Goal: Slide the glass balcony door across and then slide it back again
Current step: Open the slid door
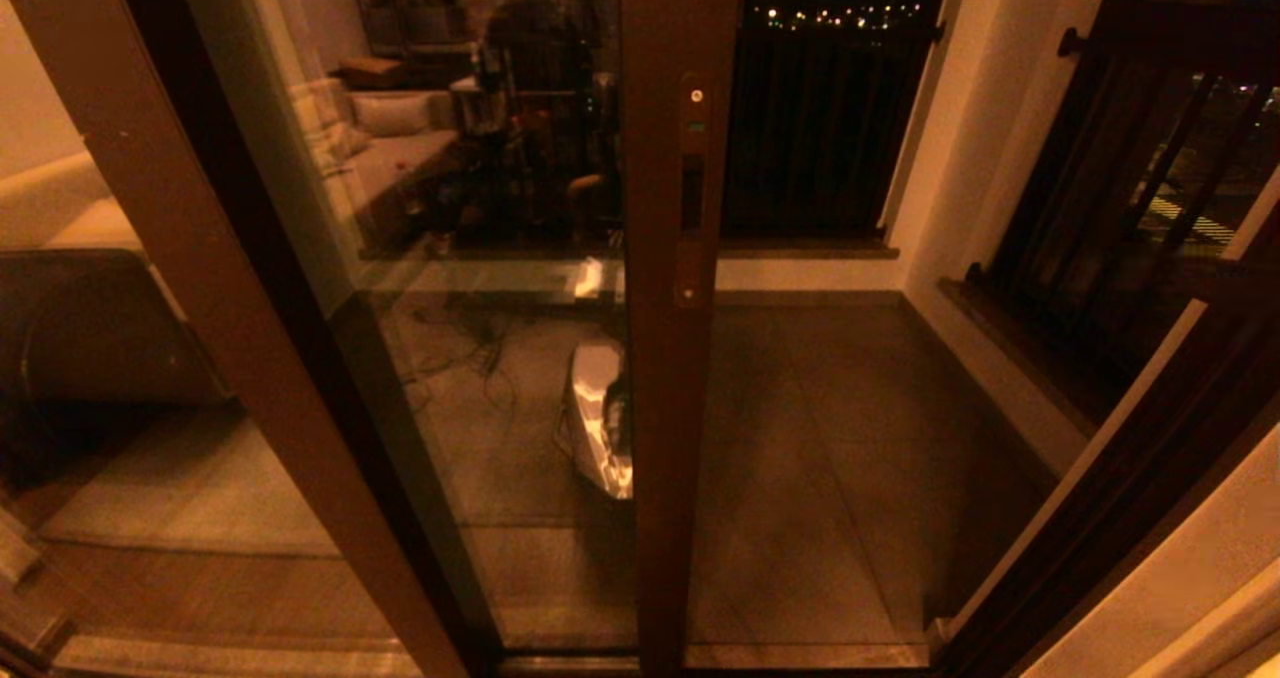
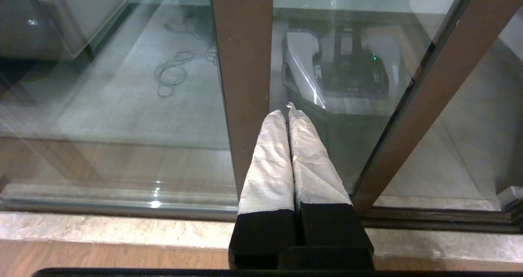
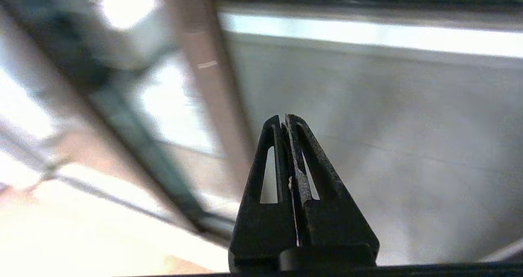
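Note:
The glass balcony door (image 1: 480, 258) fills the middle of the head view, and its pane reflects the room. Its dark brown upright rail (image 1: 680, 408) carries a slim handle slot (image 1: 691, 193) and a small round lock (image 1: 697, 96). To the right of that rail there is an open gap onto the balcony. Neither gripper appears in the head view. In the left wrist view my left gripper (image 2: 287, 112) is shut and empty, its white-wrapped fingers low down and pointing at the glass beside a brown rail (image 2: 241, 64). My right gripper (image 3: 284, 119) is shut and empty, with a blurred brown rail (image 3: 204, 85) beyond it.
A second brown-framed pane (image 1: 250, 358) stands at the left with a sofa (image 1: 90, 328) behind it. The tiled balcony floor (image 1: 820, 438) and dark railing (image 1: 820, 108) lie past the gap. A dark door frame (image 1: 1100, 518) bounds the right. A stone sill (image 2: 122, 232) runs along the floor track.

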Robot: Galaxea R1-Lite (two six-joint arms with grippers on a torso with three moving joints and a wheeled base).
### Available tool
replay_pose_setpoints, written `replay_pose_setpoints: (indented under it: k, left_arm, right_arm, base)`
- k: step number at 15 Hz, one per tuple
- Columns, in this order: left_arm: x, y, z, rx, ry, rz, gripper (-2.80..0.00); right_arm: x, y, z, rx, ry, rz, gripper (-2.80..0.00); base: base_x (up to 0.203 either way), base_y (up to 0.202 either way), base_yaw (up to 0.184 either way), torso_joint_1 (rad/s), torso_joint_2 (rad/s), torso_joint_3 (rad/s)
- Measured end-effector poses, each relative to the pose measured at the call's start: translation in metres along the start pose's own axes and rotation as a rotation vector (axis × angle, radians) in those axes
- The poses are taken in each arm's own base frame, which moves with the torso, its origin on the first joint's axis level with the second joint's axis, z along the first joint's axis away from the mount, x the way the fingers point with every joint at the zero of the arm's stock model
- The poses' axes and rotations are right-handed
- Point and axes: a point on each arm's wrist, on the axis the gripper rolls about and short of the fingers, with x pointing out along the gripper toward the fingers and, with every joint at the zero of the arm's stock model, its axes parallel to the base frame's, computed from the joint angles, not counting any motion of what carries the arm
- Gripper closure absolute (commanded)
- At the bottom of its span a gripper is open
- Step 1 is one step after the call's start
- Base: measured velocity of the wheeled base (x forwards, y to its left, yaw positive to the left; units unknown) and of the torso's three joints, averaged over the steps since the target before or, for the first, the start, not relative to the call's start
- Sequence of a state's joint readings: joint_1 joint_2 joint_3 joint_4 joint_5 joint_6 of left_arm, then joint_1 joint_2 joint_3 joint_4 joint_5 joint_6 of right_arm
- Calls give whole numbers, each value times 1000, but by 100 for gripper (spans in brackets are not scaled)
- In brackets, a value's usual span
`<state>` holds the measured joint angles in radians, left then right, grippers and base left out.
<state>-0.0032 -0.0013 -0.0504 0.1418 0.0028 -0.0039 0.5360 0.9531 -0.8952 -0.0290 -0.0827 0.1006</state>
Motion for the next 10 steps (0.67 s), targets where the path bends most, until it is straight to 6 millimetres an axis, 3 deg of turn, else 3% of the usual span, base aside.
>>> replay_pose_setpoints:
  k: [2, 5, 10]
  left_arm:
    - [0, 0, 0, 0, 0, 0, 0]
    - [0, 0, 0, 0, 0, 0, 0]
    - [0, 0, 0, 0, 0, 0, 0]
  right_arm:
    - [-54, -2, -9, 35, -14, 80, 0]
    - [-114, -13, -36, 54, 30, 74, 0]
    - [-162, -2, -70, 23, 22, -215, 0]
  base:
    - [0, 0, 0, 0, 0, 0]
    - [0, 0, 0, 0, 0, 0]
    - [0, 0, 0, 0, 0, 0]
